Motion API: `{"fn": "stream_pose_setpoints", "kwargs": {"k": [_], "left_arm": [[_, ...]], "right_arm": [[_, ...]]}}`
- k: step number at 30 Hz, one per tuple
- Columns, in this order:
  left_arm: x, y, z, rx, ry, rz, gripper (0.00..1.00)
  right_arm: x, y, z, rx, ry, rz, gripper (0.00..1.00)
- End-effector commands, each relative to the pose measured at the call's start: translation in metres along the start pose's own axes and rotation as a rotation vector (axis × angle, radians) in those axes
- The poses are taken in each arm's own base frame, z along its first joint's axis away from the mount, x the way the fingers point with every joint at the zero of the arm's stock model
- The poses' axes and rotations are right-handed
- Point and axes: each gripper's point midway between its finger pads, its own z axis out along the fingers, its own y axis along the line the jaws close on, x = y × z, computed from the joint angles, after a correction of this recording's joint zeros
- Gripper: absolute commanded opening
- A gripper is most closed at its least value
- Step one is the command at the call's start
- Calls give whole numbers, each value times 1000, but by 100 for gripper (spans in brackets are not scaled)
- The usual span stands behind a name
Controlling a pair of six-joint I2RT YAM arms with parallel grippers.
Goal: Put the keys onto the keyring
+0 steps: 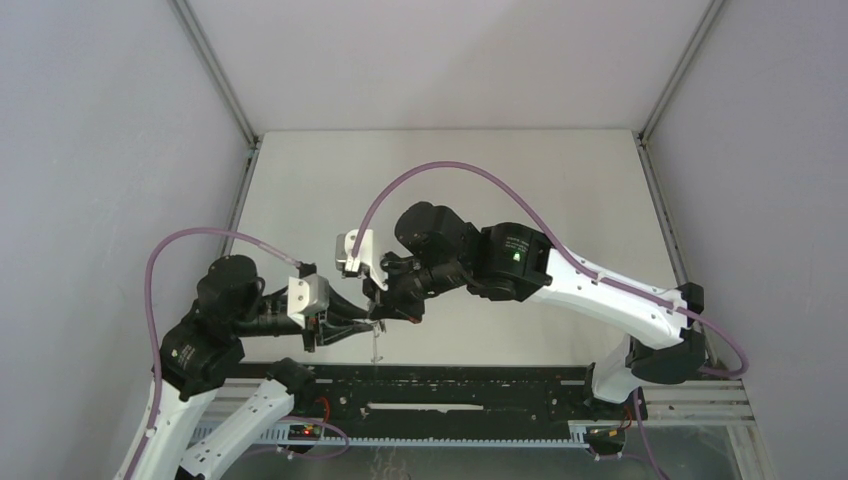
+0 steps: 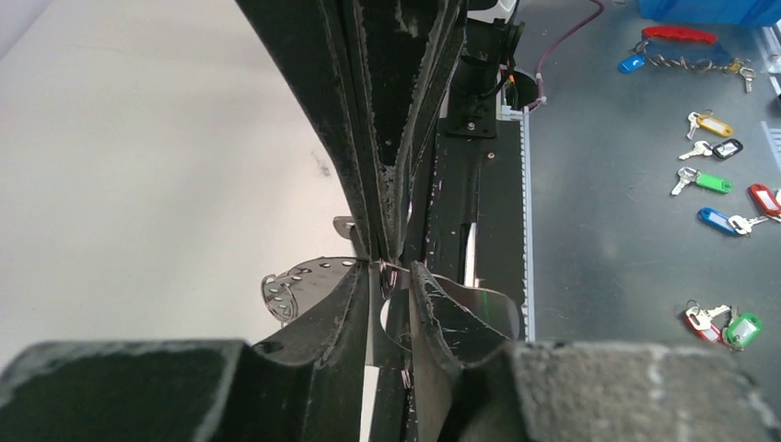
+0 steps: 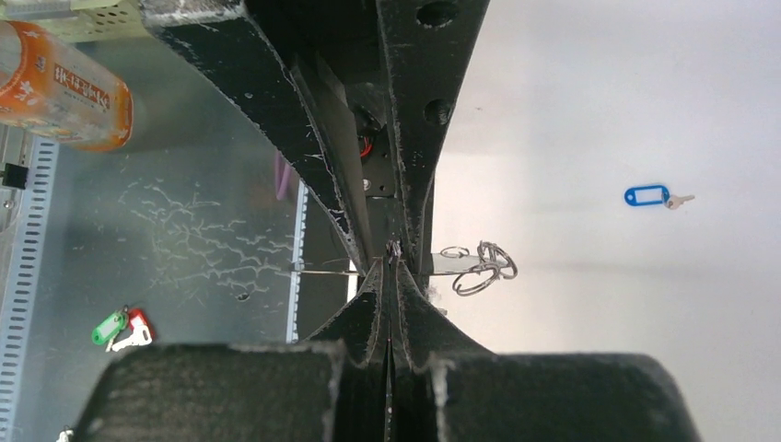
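Observation:
The keyring is a thin grey metal piece with a row of small holes along one curved edge. It hangs on edge between the two arms, and small split rings dangle from its far end. My right gripper comes down from above and is shut on its edge. My left gripper faces the keyring's flat side; its jaws stand a narrow way apart around the right gripper's tip and a small ring. One key with a blue head lies on the table, away from both grippers.
Beyond the black rail at the table's near edge, several loose keys with coloured tags lie on a lower grey surface. A green and red pair lies there too. An orange bottle lies nearby.

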Motion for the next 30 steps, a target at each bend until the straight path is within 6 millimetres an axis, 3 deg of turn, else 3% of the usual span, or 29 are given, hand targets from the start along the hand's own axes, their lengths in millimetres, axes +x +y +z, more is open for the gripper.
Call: {"fn": "stream_pose_setpoints", "kwargs": {"k": [1,6,7,11,14,15,17,23,30], "left_arm": [[-14,-3,-3,10,-25,47,25],[-9,-2,-3,5,-12,56,1],[-8,-2,-4,3,-9,58,0],[-8,-1,-5,-5,-8,69,0],[-12,0,-5,-15,-23,70,0],[-15,0,-5,-21,-33,71,0],[-22,1,-6,-32,-65,69,0],[-49,1,-10,-79,-209,100,0],[-61,5,-6,-70,-247,92,0]], "right_arm": [[-18,5,-7,-3,-37,-49,0],[-23,9,-7,-18,-47,-50,0],[-24,10,-7,-20,-52,-46,0],[-36,14,-15,-41,-113,-21,5],[-43,11,-27,-37,-190,24,20],[-46,8,-33,-30,-228,45,29],[-51,3,-52,-8,-321,91,40],[-41,-22,-77,37,-502,312,45],[-44,-6,-76,-72,-532,377,62]]}}
